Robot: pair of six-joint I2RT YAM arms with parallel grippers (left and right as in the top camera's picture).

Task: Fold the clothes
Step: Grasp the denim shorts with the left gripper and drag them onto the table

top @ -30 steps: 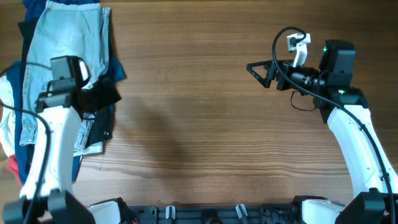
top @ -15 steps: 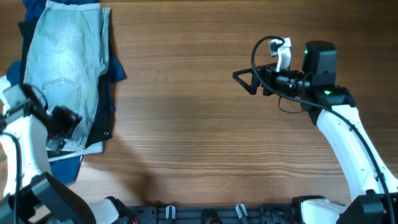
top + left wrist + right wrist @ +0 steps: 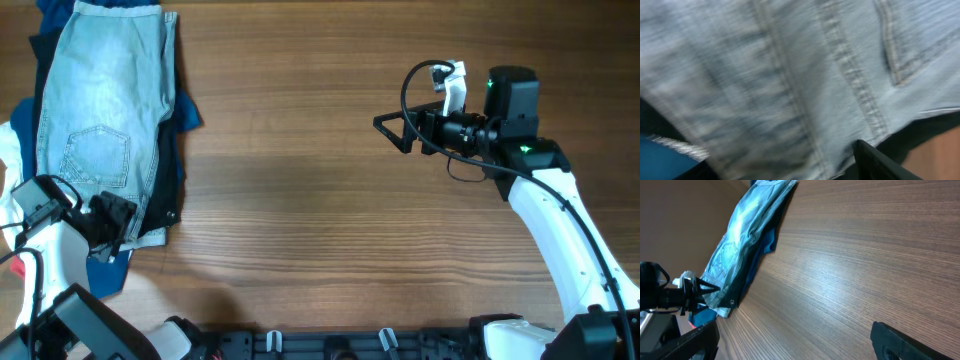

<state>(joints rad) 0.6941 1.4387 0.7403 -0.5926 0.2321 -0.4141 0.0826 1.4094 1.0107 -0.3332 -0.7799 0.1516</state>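
The light blue denim shorts (image 3: 105, 100) lie flat on a pile of clothes at the table's far left, with one back pocket facing up. My left gripper (image 3: 108, 228) is at the shorts' near edge. In the left wrist view the denim (image 3: 790, 75) fills the blurred frame, and the gripper (image 3: 790, 172) looks open with cloth between its fingers. My right gripper (image 3: 392, 128) is open and empty, held above bare table at the right and pointing left. In the right wrist view the gripper (image 3: 795, 345) faces the distant shorts (image 3: 747, 240).
Under the shorts lie a dark navy garment (image 3: 172, 190), a blue cloth (image 3: 105, 272), white cloth (image 3: 8, 150) and a bit of red (image 3: 12, 265) at the left edge. Wooden table (image 3: 320, 200) spans the middle.
My left arm swung off the top of the shorts, out to the left, then down to their near edge. My right arm shifted slightly left, then held still.
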